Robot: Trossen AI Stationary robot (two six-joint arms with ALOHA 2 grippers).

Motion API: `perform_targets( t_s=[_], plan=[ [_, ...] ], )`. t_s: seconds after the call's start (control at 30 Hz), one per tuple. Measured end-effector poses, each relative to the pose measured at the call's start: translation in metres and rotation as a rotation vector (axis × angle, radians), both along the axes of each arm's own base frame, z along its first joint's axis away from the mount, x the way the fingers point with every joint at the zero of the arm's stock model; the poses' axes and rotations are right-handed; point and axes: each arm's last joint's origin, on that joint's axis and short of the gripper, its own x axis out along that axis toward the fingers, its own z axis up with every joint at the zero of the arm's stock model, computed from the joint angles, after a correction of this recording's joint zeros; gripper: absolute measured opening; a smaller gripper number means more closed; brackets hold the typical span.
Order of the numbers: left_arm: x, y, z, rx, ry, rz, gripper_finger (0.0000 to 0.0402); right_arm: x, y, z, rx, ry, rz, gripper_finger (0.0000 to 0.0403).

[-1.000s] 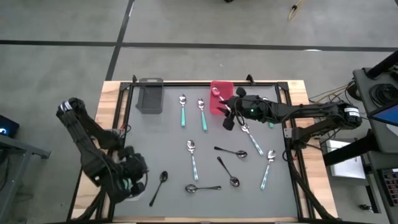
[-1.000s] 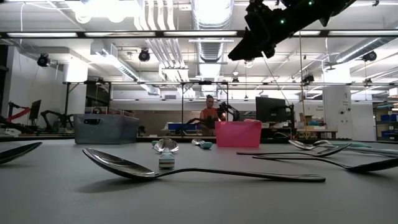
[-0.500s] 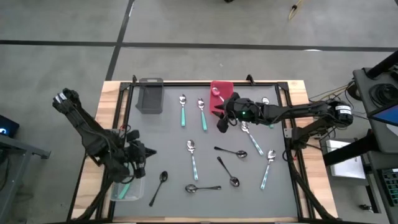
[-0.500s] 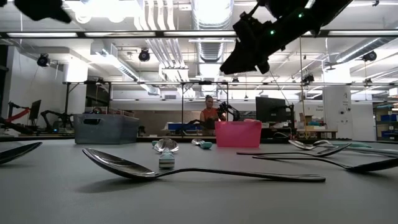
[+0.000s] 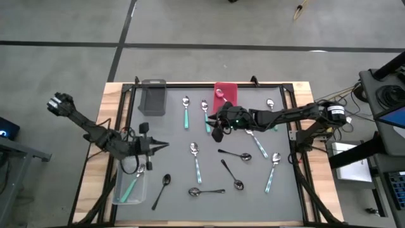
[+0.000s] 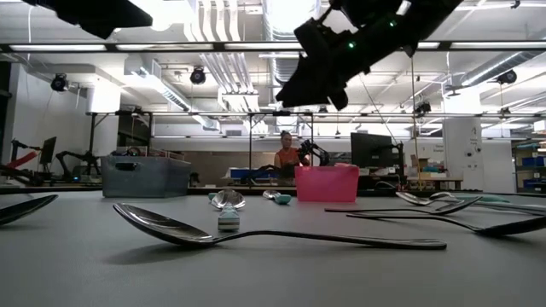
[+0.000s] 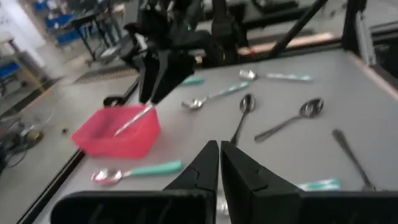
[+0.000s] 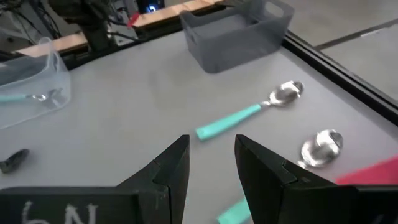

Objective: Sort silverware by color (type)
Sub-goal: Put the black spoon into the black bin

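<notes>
Left hand (image 5: 154, 145): clenched, empty, beside clear bin (image 5: 130, 190).
Clear bin: one teal-handled spoon (image 5: 131, 187) sorted.
Right hand (image 5: 217, 131): released, beside red bin (image 5: 225, 90).
Bench (image 5: 177, 161): about ten spoons (image 5: 195, 161) unsorted.

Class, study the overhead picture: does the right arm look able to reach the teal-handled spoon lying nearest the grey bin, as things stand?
Probably yes. The right gripper hovers open just beside that teal-handled spoon, and only the neighbouring teal spoon lies on the bare mat between them.
</notes>
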Motion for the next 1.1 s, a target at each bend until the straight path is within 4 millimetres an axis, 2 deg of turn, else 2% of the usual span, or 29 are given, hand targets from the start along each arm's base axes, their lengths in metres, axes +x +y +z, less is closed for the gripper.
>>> perform_targets(
  t_s=[0.17,0.37,0.5,0.9,1.1],
  plan=[
    [0.006,0.017,-0.008,0.004,-0.081,-0.079,0.0,0.011,0.001,0.008,-0.011,0.033,0.013,0.0118],
    [0.008,0.043,-0.011,0.072,-0.077,0.02,0.0,0.021,0.0,0.014,0.006,0.063,0.006,0.0118],
    [0.004,0.054,-0.009,0.075,-0.068,0.016,0.0,0.027,0.002,0.017,0.047,0.095,-0.009,0.0118],
    [-0.012,0.067,-0.018,0.05,0.033,0.16,0.0,0.052,0.02,0.014,0.205,0.315,-0.071,0.0118],
    [-0.015,0.066,-0.026,0.094,0.082,0.081,0.0,0.061,0.021,0.013,0.237,0.473,-0.114,0.0118]
  ],
)
